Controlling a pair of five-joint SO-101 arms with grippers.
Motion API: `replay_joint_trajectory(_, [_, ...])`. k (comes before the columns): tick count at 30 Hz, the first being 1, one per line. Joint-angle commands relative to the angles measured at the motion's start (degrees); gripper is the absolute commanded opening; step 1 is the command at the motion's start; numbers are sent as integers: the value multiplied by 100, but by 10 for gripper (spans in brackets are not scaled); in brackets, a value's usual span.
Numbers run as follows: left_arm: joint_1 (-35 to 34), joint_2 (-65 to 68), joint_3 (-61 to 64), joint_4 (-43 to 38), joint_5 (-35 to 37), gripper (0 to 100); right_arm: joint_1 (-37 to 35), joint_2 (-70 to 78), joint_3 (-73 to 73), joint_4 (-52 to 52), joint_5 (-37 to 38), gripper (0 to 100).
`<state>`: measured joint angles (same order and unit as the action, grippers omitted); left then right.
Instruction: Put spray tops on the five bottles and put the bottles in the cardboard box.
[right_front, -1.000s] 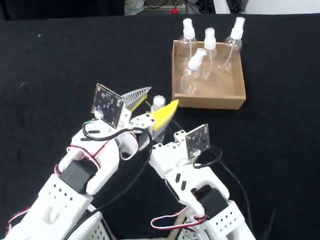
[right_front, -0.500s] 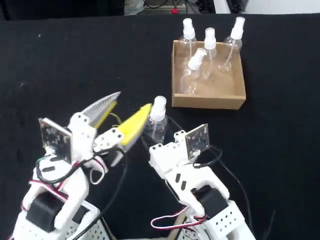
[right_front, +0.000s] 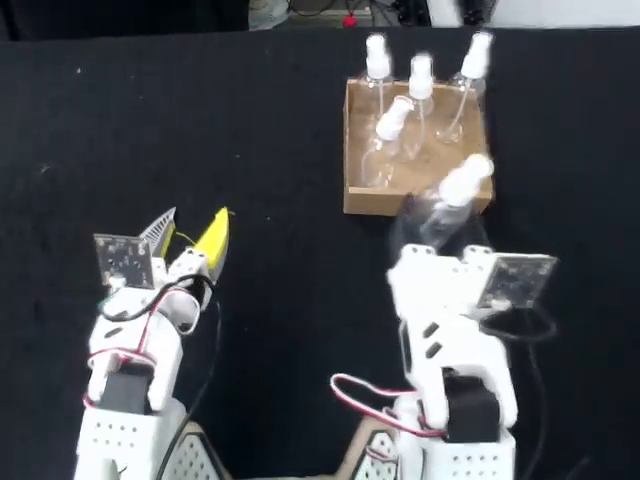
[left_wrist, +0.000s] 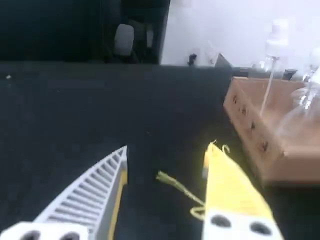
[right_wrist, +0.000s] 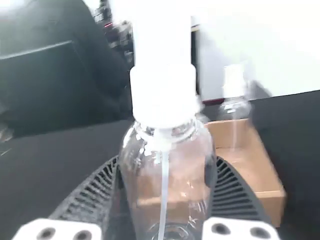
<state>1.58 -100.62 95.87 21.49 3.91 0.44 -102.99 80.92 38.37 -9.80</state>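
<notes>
Clear plastic bottle with a white spray top (right_front: 447, 205) is pinched between the right gripper (right_front: 437, 226) fingers, right of centre, at the brown cardboard box (right_front: 372, 205) front wall. Inside stand four capped bottles (right_front: 412, 118). Lower left, the left gripper (right_front: 192, 228) fingers are spread apart.

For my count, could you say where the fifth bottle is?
In the high view, the fifth bottle is in the right gripper, at the cardboard box's near wall.

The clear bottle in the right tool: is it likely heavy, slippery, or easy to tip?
Probably light: the bottle looks clear and empty. Its smooth round wall may slip in the right tool. Tall and narrow, it may tip; one bottle in the cardboard box leans.
</notes>
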Motion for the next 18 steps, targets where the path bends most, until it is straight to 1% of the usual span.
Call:
replay_joint_trajectory(1, [13, -220, 145, 211, 18, 234, 202, 163, -462, -484, 404, 148])
replay_joint_trajectory(5, [31, -273, 154, 686, 18, 234, 237, 1473, -954, -941, 624, 148])
replay_joint_trajectory(10, [13, -237, 154, 765, 18, 234, 615, 3512, -1736, -1802, 651, 148])
replay_joint_trajectory(13, [-13, -229, 154, 774, 18, 234, 914, 4646, -1930, -2664, 642, 148])
replay_joint_trajectory(18, [22, -229, 154, 958, 18, 234, 1020, 6123, -1912, -4167, 686, 148])
